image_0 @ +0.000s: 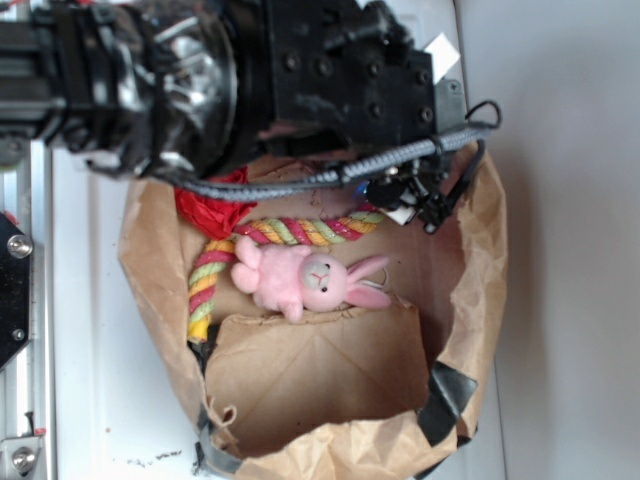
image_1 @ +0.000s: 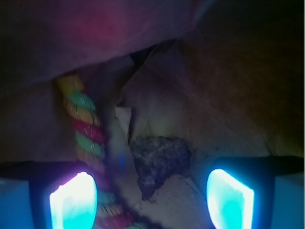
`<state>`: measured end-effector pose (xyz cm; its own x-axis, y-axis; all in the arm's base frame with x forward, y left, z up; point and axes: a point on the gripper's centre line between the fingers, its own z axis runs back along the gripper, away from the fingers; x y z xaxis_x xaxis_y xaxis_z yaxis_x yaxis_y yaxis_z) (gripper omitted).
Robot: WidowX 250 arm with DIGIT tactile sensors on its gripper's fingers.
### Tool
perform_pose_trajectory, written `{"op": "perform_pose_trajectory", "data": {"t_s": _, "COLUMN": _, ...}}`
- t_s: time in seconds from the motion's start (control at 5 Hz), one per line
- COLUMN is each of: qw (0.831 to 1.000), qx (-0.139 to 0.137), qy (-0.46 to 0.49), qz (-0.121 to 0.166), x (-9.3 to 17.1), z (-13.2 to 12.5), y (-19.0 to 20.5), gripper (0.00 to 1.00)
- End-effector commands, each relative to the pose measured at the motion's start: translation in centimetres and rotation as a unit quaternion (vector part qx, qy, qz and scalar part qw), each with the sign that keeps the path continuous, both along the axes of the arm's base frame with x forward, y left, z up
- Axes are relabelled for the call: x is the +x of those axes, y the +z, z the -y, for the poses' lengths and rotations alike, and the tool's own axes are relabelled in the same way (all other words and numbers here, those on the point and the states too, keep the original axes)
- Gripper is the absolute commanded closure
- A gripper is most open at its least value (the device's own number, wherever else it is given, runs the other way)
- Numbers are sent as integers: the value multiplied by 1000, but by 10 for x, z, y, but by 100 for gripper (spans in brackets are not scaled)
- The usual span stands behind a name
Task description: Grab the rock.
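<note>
Inside a paper bag point(image_0: 470, 300), the gripper point(image_1: 151, 199) hangs with its 2 fingers point(image_1: 72, 202) spread apart, the rock point(image_1: 159, 160) between them, ungrasped.

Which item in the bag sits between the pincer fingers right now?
The rock, dark and lumpy, centred between the pincer fingers in the wrist view. The rope lies off to the left; the bunny is elsewhere.

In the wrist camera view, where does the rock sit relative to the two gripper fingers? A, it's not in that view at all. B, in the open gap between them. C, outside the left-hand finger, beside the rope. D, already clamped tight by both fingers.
B: the rock lies on the brown paper in the gap between the glowing fingertips, touching neither, with the gripper open and the rope off to its left.
</note>
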<state>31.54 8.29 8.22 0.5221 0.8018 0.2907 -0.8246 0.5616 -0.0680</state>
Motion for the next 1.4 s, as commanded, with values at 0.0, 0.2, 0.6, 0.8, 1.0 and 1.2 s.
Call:
{"op": "perform_pose_trajectory", "data": {"t_s": 0.0, "qw": 997, "qx": -3, "qy": 78, "qz": 17, "x": 1, "z": -8, "y": 15, "gripper": 0}}
{"op": "perform_pose_trajectory", "data": {"t_s": 0.2, "qw": 996, "qx": 2, "qy": 92, "qz": 11, "x": 1, "z": -11, "y": 12, "gripper": 0}}
{"op": "perform_pose_trajectory", "data": {"t_s": 0.6, "qw": 983, "qx": -33, "qy": 181, "qz": 0, "x": 2, "z": -15, "y": 9, "gripper": 0}}
{"op": "perform_pose_trajectory", "data": {"t_s": 0.8, "qw": 980, "qx": -27, "qy": 198, "qz": -5, "x": 1, "z": -13, "y": 6, "gripper": 0}}
{"op": "perform_pose_trajectory", "data": {"t_s": 1.0, "qw": 976, "qx": -20, "qy": 216, "qz": -6, "x": 1, "z": -9, "y": 3, "gripper": 0}}
{"op": "perform_pose_trajectory", "data": {"t_s": 1.2, "qw": 971, "qx": -14, "qy": 236, "qz": -16, "x": 7, "z": -10, "y": -3, "gripper": 0}}
